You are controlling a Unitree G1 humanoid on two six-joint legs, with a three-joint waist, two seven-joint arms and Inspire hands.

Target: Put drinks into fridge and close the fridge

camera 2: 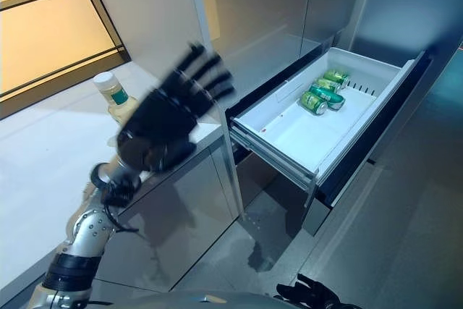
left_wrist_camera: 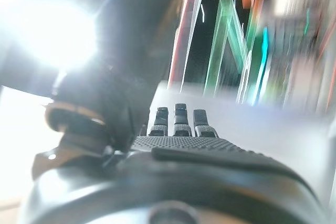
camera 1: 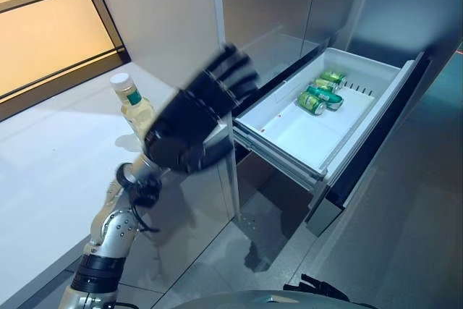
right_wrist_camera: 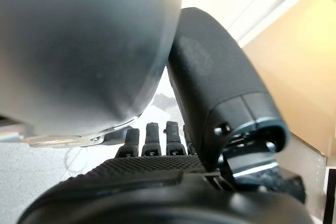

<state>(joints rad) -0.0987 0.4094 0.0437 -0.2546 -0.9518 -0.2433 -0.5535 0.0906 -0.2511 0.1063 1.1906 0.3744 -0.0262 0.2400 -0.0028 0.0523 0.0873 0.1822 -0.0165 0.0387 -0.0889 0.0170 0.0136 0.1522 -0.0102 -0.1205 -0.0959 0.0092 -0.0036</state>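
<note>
Left hand [camera 1: 189, 117] is raised above the tabletop [camera 1: 51, 150], fingers straight and spread, holding nothing. Its back faces the head camera and its fingertips are turned toward the fridge. The left wrist view confirms the fingers [left_wrist_camera: 181, 121] extended, with nothing between them and the thumb.

A bottle [camera 1: 133, 108] with a white cap and pale yellow contents stands upright on the tabletop, just behind the left hand on its wrist side. The hand partly covers the bottle's lower body in both eye views. Whether the two touch cannot be told; the hand appears to be in front of the bottle rather than around it.

The fridge drawer [camera 1: 362, 132] stands pulled out, well beyond the fingertips of the left hand and lower than the tabletop edge. Four green cans [camera 1: 322, 91] lie on their sides in the drawer's far corner, close together and well apart from the hand. The rest of the drawer floor is white and bare.

Right hand [right_wrist_camera: 152, 140] shows at the bottom edge of both eye views and in its own wrist view, fingers extended beneath a large grey rounded surface that fills much of that view. The thumb stands out beside them. Nothing is seen in its grasp.
</note>
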